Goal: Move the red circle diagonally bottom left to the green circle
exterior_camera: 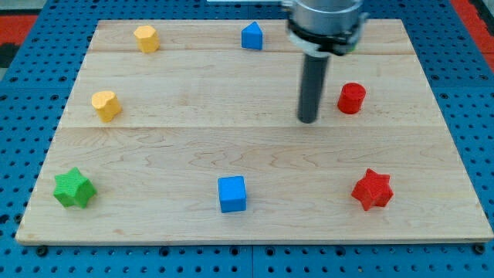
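The red circle (351, 98) stands upright on the wooden board (154, 150) at the view's right, in the upper half. My tip (309, 120) rests on the board just left of it and slightly lower, a short gap apart and not touching. The arm's body fills the top of the view above the rod. The green circle barely shows; the arm covers most of the top right spot where it stands.
A blue house-shaped block (252, 35) and a yellow hexagon (146, 38) sit along the top. A yellow block (106, 105) is at the left, a green star (73, 188) at the bottom left, a blue cube (231, 193) at the bottom centre, and a red star (372, 189) at the bottom right.
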You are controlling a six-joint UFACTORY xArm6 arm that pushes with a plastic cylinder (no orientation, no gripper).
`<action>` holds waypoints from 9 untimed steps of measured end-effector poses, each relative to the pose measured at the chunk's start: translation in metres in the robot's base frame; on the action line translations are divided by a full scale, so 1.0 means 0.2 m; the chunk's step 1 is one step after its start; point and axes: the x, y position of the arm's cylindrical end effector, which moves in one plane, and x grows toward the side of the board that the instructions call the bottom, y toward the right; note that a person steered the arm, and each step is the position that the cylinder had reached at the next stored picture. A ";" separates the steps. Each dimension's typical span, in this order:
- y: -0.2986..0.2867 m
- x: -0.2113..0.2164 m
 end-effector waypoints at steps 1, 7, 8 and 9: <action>0.29 -0.03; 0.05 -0.43; 0.05 -0.43; 0.04 -0.43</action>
